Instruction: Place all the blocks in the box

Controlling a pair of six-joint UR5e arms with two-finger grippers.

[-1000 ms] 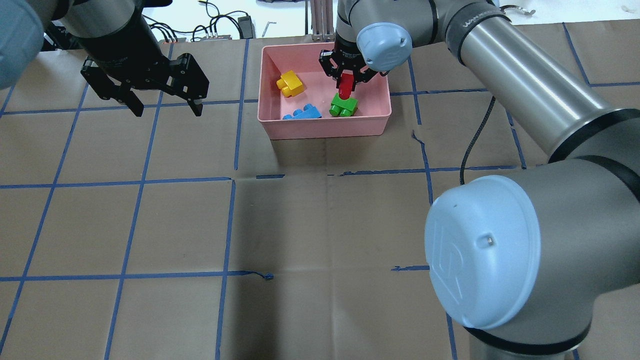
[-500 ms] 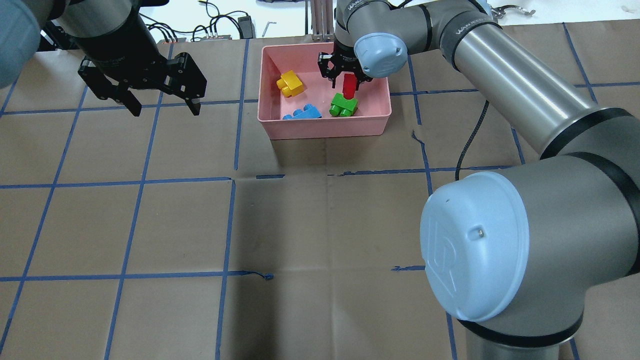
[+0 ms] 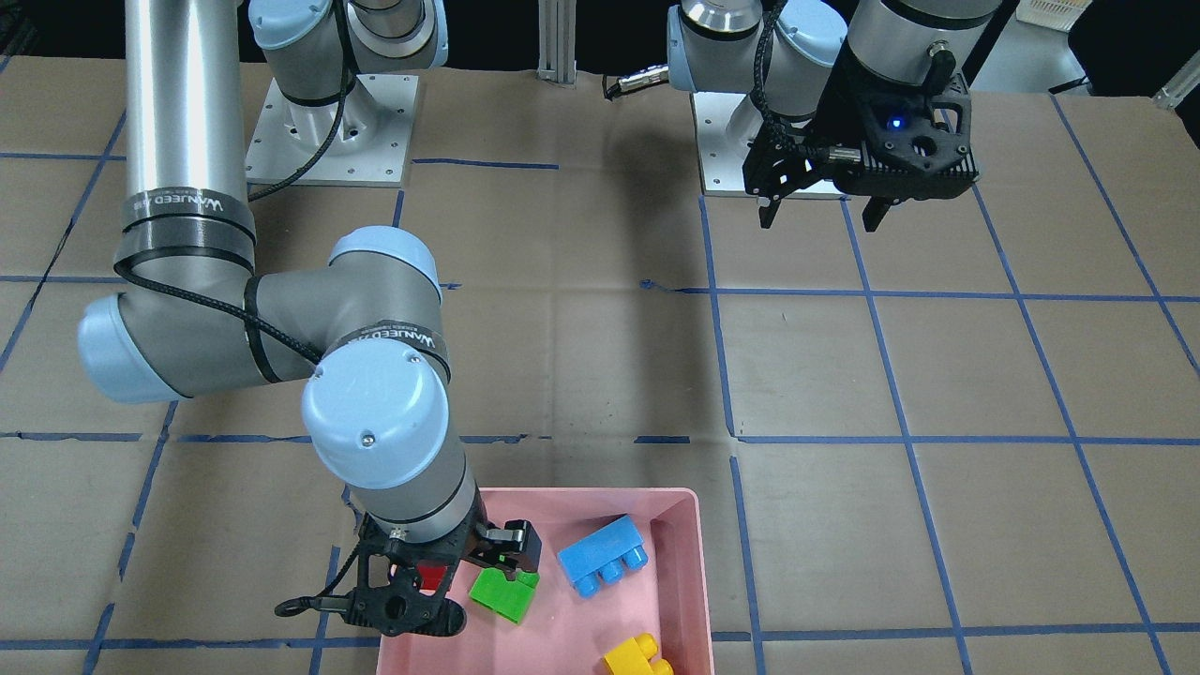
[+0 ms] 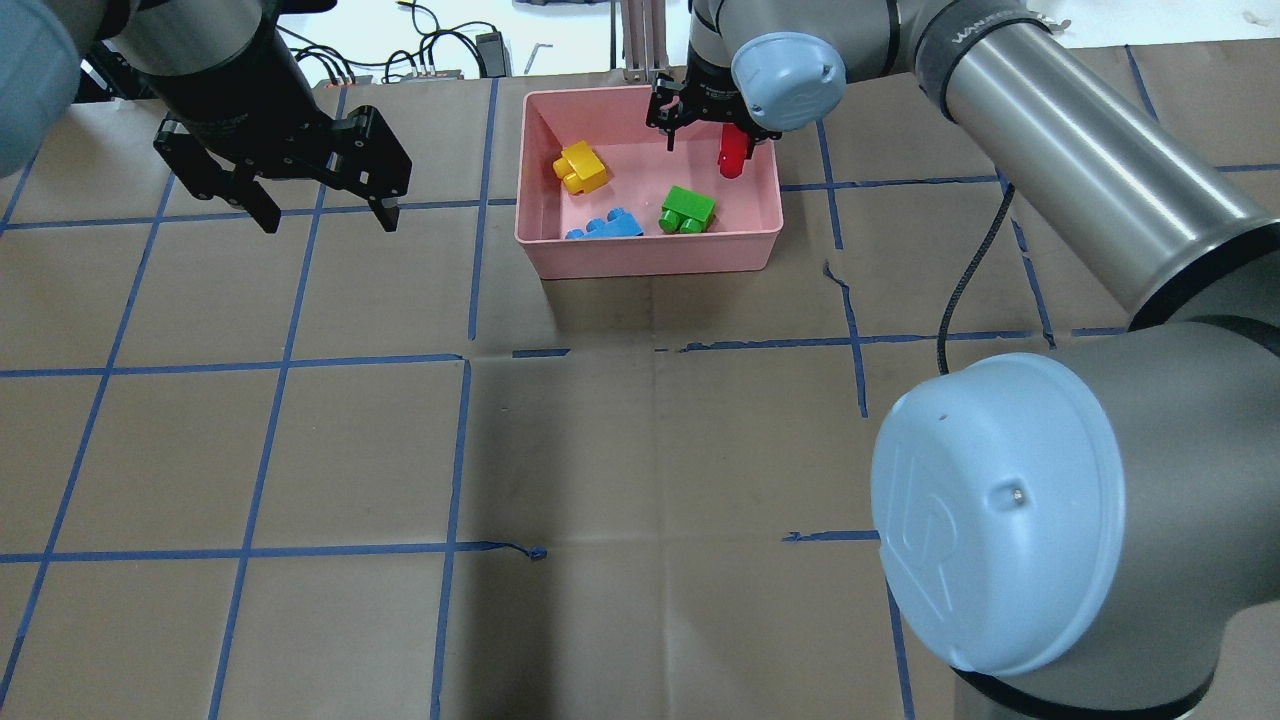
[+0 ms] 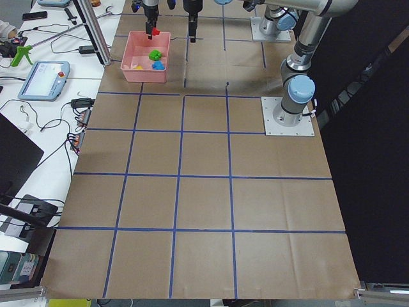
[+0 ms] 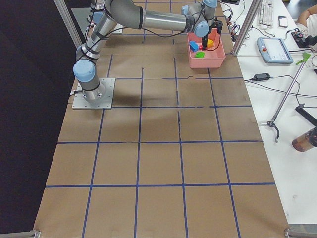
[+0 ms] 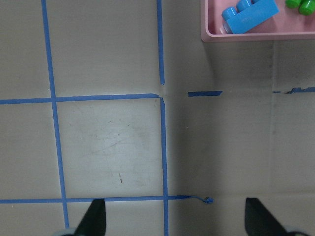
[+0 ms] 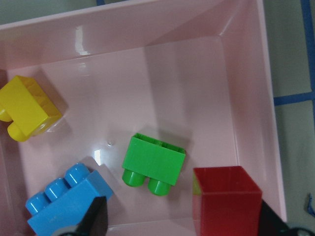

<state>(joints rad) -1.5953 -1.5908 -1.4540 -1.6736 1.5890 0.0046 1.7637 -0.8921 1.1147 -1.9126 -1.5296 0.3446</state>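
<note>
The pink box (image 4: 650, 255) stands at the table's far middle. In it lie the yellow block (image 4: 582, 167), the blue block (image 4: 605, 225) and the green block (image 4: 687, 210). My right gripper (image 4: 708, 140) hovers over the box's far right corner with its jaws wide open. The red block (image 4: 732, 152) sits against one finger, above the box floor; the right wrist view shows it (image 8: 226, 199) large beside the green block (image 8: 153, 162). My left gripper (image 4: 332, 222) is open and empty over bare table, left of the box.
Brown paper with a blue tape grid (image 4: 460, 360) covers the table. Cables and small devices (image 4: 440, 60) lie beyond the far edge. The right arm's elbow (image 4: 990, 510) fills the near right of the overhead view.
My right gripper rose slightly over the box's far right part and opened its jaws; the red block is no longer clamped. The left arm barely moved.
</note>
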